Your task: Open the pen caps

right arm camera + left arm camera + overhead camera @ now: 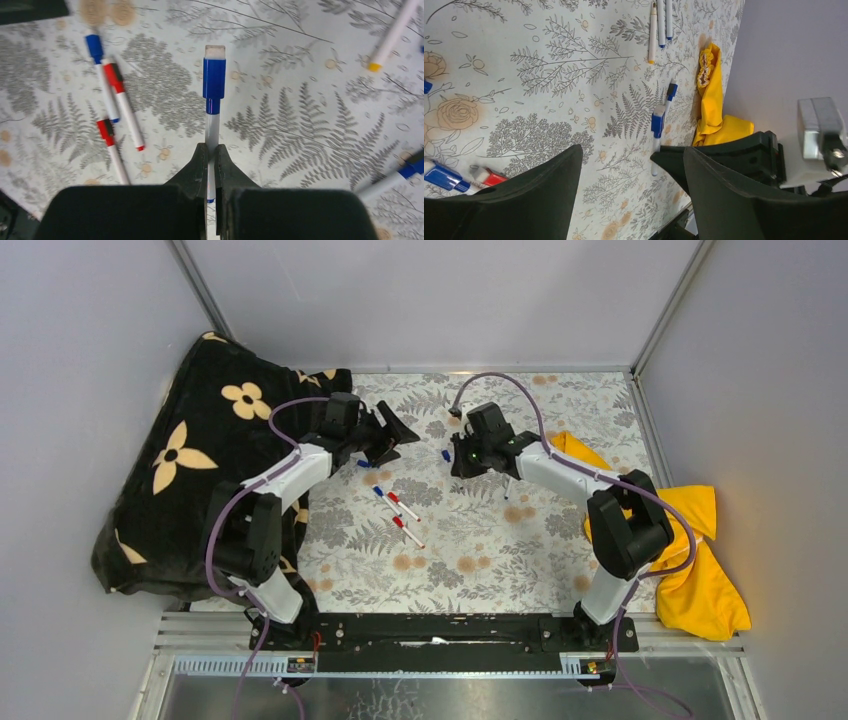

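The right end effector [211, 150] is clenched on the white barrel of one pen [212, 127], and the blue cap [214, 80] points away from it, free to be taken. The left end effector [629, 155] is released, its jaws wide, near this cap but apart from it. The step in hand seems to be the uncapping of this pen. Next, the left one should probably close on the cap only and pull straight along the barrel. Other pens [122, 107] lie on the counter [310, 90].
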You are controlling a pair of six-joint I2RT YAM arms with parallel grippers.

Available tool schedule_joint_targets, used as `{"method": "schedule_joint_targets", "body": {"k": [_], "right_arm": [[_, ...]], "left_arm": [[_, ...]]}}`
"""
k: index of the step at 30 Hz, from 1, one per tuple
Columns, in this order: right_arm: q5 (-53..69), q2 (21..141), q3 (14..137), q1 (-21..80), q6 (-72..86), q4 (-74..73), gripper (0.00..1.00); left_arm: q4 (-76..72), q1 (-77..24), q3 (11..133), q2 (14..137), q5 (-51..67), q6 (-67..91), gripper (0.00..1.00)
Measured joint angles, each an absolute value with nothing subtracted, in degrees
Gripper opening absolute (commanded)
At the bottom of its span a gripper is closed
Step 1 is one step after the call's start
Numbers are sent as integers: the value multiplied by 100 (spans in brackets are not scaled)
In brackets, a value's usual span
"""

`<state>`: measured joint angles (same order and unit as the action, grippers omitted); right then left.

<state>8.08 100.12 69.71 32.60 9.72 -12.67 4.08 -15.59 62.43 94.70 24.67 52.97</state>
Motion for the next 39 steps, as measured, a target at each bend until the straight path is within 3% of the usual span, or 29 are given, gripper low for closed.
{"method": "schedule_joint_targets", "body": {"k": [19,30,35,39], "right_arm": [[1957,10501,8029,3579,1184,-1114,0],[2025,10527,8047,3601,1186,-1135,0],[2058,10527,8047,3601,1197,-1129,0],[2064,10527,8047,3601,1225,-1125,0]], "left_arm": [[311,-1872,6357,9640,2464,5319,76],[172,-1872,6357,9640,2292,5439,49],[110,-1872,6357,9640,2246,5472,45],[71,-1872,6357,9640,2215,5487,37]]}}
